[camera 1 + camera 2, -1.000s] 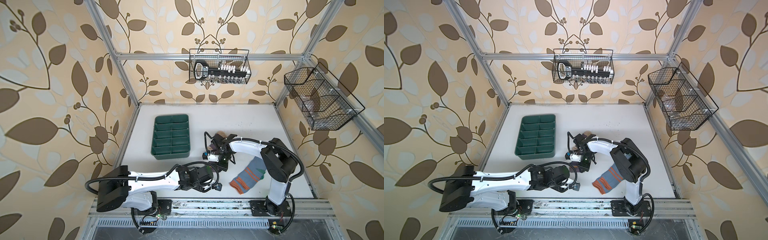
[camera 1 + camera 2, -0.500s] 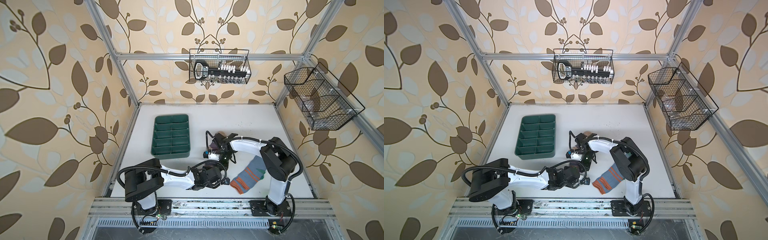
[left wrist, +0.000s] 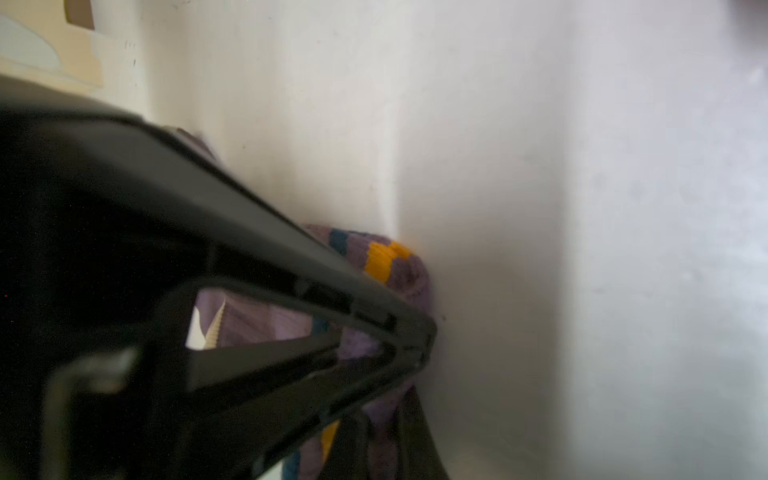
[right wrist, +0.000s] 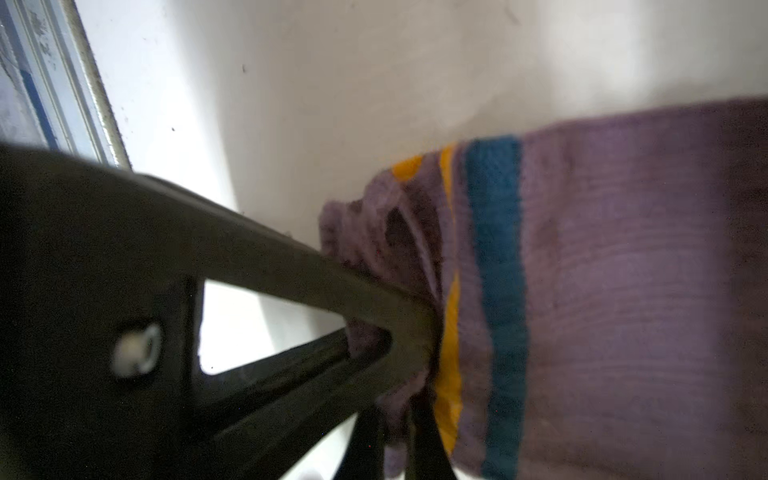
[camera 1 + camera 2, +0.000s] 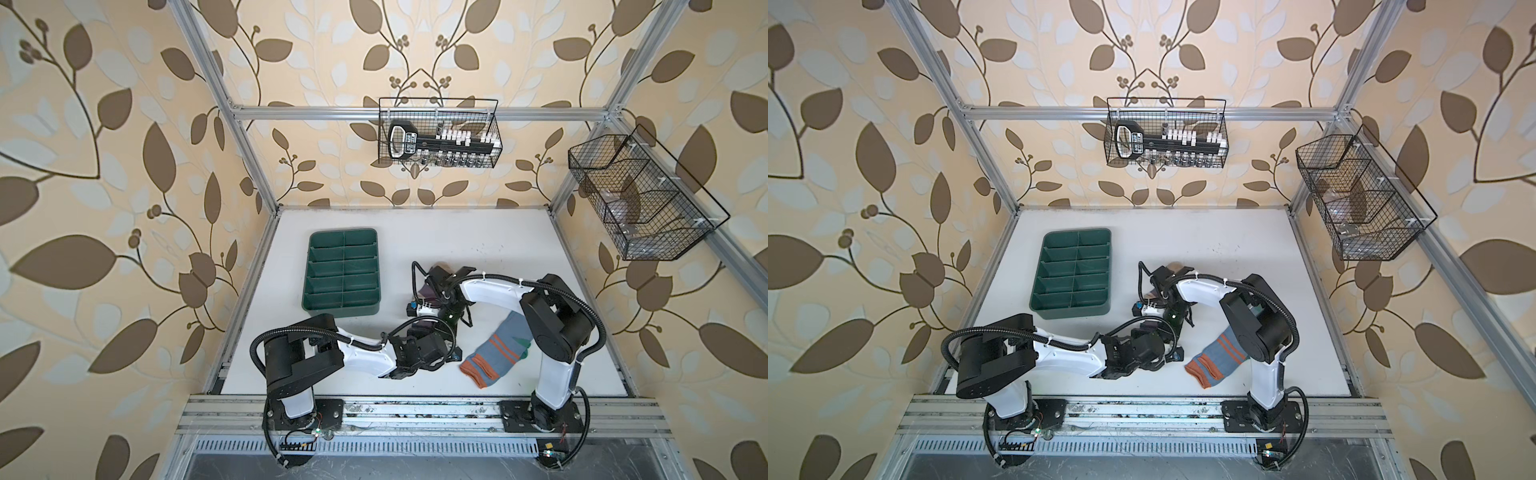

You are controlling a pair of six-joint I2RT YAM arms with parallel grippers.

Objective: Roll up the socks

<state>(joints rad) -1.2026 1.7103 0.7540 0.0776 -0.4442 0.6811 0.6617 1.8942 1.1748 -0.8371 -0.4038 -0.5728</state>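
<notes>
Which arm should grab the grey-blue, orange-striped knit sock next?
Left, probably: left gripper and right gripper both pinch the purple knit sock, but the left wrist lies beside the grey-blue sock's orange cuff; right elbow overhangs its toe end.

You had a purple sock (image 4: pixel 623 291) striped orange and teal, a grey-blue sock (image 5: pixel 495 353) striped orange, and a green tray (image 5: pixel 340 308).

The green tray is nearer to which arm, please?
Left. The left arm sits just in front of the green tray; the right arm is farther, off its right side.
</notes>
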